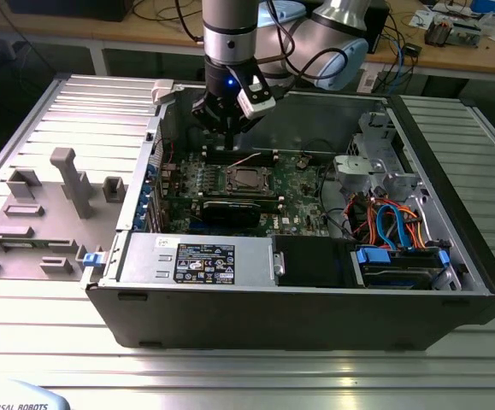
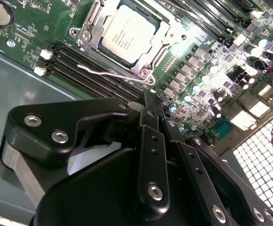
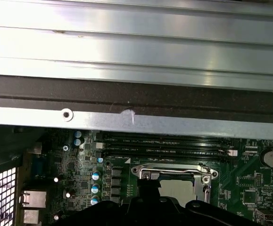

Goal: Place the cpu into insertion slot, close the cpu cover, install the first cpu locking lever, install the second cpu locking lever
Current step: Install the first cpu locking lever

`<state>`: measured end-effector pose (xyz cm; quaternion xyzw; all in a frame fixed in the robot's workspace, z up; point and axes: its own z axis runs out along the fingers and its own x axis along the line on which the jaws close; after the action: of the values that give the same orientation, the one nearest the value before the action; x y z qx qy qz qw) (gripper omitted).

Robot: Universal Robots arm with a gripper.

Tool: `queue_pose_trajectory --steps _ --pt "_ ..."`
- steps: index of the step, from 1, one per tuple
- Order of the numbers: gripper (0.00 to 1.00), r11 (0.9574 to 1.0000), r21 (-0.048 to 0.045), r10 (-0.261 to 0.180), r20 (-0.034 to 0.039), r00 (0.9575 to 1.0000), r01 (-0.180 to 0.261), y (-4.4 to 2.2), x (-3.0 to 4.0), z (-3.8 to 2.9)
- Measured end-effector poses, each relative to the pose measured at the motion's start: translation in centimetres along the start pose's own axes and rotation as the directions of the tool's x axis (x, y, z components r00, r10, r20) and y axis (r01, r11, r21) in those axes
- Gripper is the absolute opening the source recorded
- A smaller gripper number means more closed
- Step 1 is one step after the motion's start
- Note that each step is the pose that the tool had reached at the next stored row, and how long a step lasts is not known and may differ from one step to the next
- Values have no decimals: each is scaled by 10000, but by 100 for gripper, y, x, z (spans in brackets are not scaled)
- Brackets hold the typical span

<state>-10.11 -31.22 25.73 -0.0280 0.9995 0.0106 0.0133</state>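
Silvery-grey, the cpu (image 2: 129, 33) sits in the insertion slot (image 2: 95, 21) of the green motherboard (image 2: 211, 61), with the shiny cpu cover (image 2: 171, 36) closed flat around it. A thin locking lever (image 2: 109, 72) lies alongside. The gripper (image 2: 151, 106) hovers near the socket — fingers pinched narrow, holding nothing.

We see open air above the insertion slot (image 1: 246, 179), where our gripper (image 1: 229, 130) hangs just over the green motherboard (image 1: 303, 184) inside the open computer case (image 1: 452, 248). The case's rear wall (image 3: 136, 120) rises close behind it, hemming that side. Toward the exterior view's right, bundled cables (image 1: 392, 224) and drive bays (image 1: 401, 266) crowd the passage.
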Motion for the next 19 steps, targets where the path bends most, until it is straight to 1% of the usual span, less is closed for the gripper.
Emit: queue_pose_trajectory --steps 6,7,8,9,10,11,12,15,19 --pt "11 10000 -6 -1 1 10000 1 0 0 1" --pt "11 10000 -26 -1 4 10000 1 0 -1 2" --pt "11 10000 -79 0 7 10000 0 -1 -1 2" --pt "11 9998 -195 5 11 10000 -5 -2 0 2" --pt "11 9994 -358 9 21 10000 -8 -4 0 2" --pt "11 9984 -571 16 32 10000 -15 -10 1 2" --pt "11 9979 -652 18 37 10000 -16 -16 1 5" --pt "11 9978 -657 20 38 10000 -17 -26 -3 18" --pt "11 9978 -653 122 39 9999 -119 -31 -40 59"
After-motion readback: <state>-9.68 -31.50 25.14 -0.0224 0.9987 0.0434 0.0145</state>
